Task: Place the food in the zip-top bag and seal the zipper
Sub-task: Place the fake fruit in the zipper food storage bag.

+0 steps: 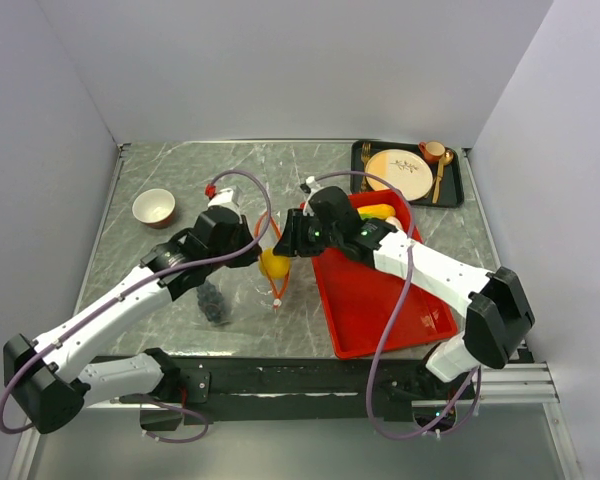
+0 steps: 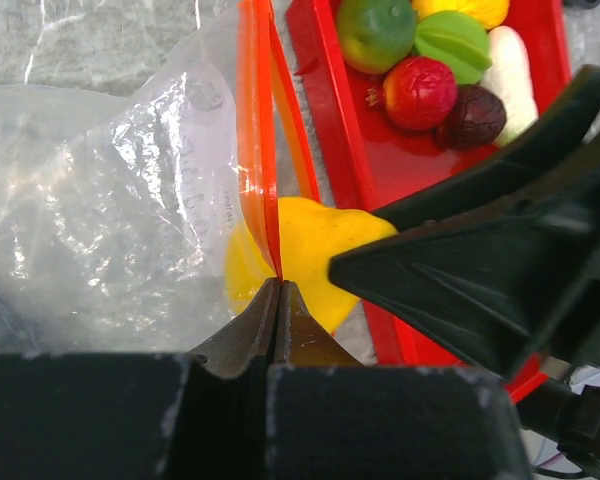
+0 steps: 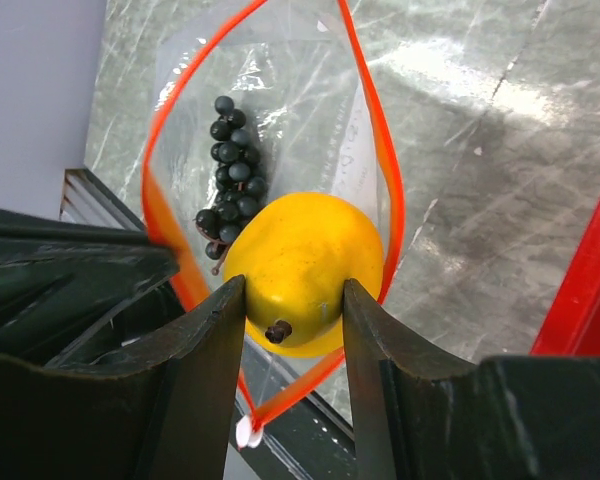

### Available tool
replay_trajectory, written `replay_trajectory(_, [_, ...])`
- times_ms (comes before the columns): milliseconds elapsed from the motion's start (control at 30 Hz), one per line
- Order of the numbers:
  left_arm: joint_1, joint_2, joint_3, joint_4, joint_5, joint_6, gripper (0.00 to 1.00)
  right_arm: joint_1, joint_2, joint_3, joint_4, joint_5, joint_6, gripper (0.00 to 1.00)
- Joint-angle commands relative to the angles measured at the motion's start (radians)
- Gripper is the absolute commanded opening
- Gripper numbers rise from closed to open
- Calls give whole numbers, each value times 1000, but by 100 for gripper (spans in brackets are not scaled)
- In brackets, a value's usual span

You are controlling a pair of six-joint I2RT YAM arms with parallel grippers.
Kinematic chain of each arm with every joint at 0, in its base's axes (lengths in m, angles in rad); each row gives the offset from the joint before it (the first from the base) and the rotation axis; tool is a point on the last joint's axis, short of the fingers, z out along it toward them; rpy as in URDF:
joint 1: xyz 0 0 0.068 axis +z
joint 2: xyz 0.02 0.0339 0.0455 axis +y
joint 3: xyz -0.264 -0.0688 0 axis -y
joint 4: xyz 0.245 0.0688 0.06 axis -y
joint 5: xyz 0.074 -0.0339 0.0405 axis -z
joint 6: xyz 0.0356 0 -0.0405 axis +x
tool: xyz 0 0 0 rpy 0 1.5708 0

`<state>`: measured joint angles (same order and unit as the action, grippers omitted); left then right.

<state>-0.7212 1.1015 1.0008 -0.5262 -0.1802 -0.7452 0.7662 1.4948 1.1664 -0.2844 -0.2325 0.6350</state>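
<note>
The clear zip-top bag (image 3: 300, 100) is held up with its mouth open above the table. My left gripper (image 2: 278, 285) is shut on the orange-red zipper strip (image 2: 255, 150) at one lip. My right gripper (image 3: 294, 310) is shut on a yellow fruit (image 3: 305, 260) and holds it in the bag's mouth, inside the loop of the zipper (image 3: 385, 170). The white slider (image 3: 247, 432) sits at the near end. Dark purple grapes (image 3: 230, 165) lie inside the bag. In the top view the yellow fruit (image 1: 273, 263) sits between the left gripper (image 1: 252, 250) and the right gripper (image 1: 285, 250).
A red tray (image 1: 380, 300) right of the bag holds a green fruit (image 2: 375, 32), a red one (image 2: 420, 92), a dark one (image 2: 477, 117) and a white one (image 2: 508, 70). A small bowl (image 1: 153, 207) stands back left. A black tray (image 1: 458, 190) with a cream plate (image 1: 398, 172) is back right.
</note>
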Motion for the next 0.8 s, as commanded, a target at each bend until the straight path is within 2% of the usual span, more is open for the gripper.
replay_trajectory(0, [-6,-42,-1,35,-4,6,1,10,15,58,62,-28,11,3])
replay_trajectory(200, [-4,-55,-18,31,-11,3,1,13,44,97,68,-102,-1,9])
replay_trajectory(267, [-4,-57,-16,14,-36,3,1,15,54,113,48,-126,-17,17])
replay_trajectory(300, [-4,-57,-14,12,-41,3,1,18,59,119,44,-131,-21,33])
replay_trajectory(367, [-4,-65,-11,12,-45,6,1,16,48,113,41,-119,-37,50])
replay_trajectory(400, [-4,-66,-11,15,-47,7,1,16,30,98,42,-113,-43,68])
replay_trajectory(433, [-4,-69,-11,14,-50,6,1,16,19,90,44,-105,-46,75])
replay_trajectory(567, [-4,-72,-13,15,-54,3,1,1,-63,55,14,10,-66,85])
replay_trajectory(767, [-4,-77,-21,23,-50,1,1,-128,-181,-16,-25,119,-54,86])
